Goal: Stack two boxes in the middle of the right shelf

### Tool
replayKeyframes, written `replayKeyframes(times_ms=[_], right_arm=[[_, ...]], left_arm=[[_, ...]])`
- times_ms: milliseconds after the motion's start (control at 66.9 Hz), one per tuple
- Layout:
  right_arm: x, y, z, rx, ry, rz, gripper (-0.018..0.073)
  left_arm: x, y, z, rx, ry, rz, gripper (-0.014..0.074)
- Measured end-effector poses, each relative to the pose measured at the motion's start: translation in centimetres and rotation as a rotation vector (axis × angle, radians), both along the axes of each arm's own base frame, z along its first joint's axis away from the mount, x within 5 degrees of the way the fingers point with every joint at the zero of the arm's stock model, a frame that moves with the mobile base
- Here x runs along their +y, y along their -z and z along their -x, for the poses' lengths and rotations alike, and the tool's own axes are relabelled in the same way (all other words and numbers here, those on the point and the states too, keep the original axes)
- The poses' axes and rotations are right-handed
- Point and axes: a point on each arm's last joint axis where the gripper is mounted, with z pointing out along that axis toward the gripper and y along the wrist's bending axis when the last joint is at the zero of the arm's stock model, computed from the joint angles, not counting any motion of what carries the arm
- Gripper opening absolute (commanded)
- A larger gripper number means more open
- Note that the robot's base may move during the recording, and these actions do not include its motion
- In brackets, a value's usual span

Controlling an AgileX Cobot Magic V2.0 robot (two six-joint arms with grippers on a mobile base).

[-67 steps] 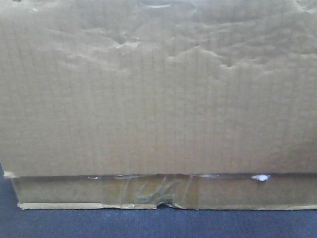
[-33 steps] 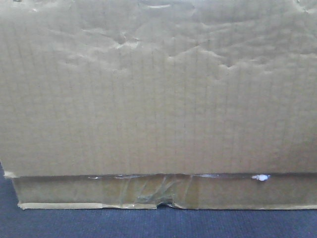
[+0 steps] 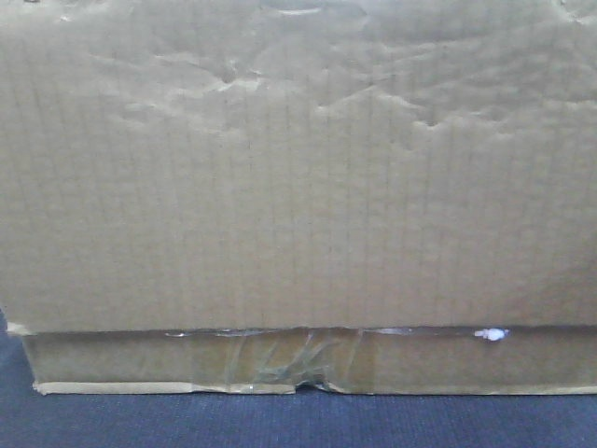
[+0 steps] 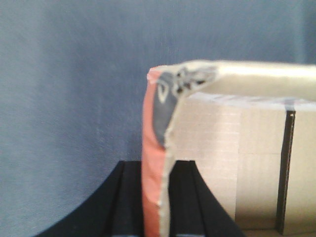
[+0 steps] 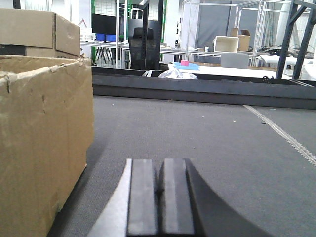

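1. Compared with the frame half a second earlier, no shift is noted in the front view. The box (image 3: 298,187) is seen in the same place, and its wrinkled face fills the view. The taped lower strip (image 3: 308,362) and the white fleck (image 3: 490,333) are unchanged above the blue carpet (image 3: 280,420).
2. Left wrist view: an upright box wall (image 4: 207,143), edged with orange-red tape (image 4: 150,173), is clamped by the left gripper (image 4: 159,202). One black finger (image 4: 129,197) is pressed on each side of the wall.
3. Right wrist view: the right gripper (image 5: 159,190) is closed with its pads touching and nothing is held. It is positioned low over the grey floor (image 5: 222,148).
4. In the same view the box is seen standing on that floor, left of the right gripper and not touched by it. A second box (image 5: 34,27) is recorded behind it, higher up.
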Motion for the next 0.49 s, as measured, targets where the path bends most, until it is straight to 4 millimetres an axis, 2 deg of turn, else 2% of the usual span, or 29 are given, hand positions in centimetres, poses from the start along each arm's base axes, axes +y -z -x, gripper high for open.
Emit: replayKeyframes(times_ms=[209, 493], right_arm=[[0.0, 0.0, 0.0, 0.0, 0.0, 0.0, -0.0167], [0.0, 0.0, 0.0, 0.0, 0.0, 0.0, -0.0167]], left_arm=[[-0.9, -4.4, 3.8, -0.139, -0.041, -0.004, -0.0111], [-2.4, -12.3, 8.7, -0.433, -0.082, 0.031, -0.0111]])
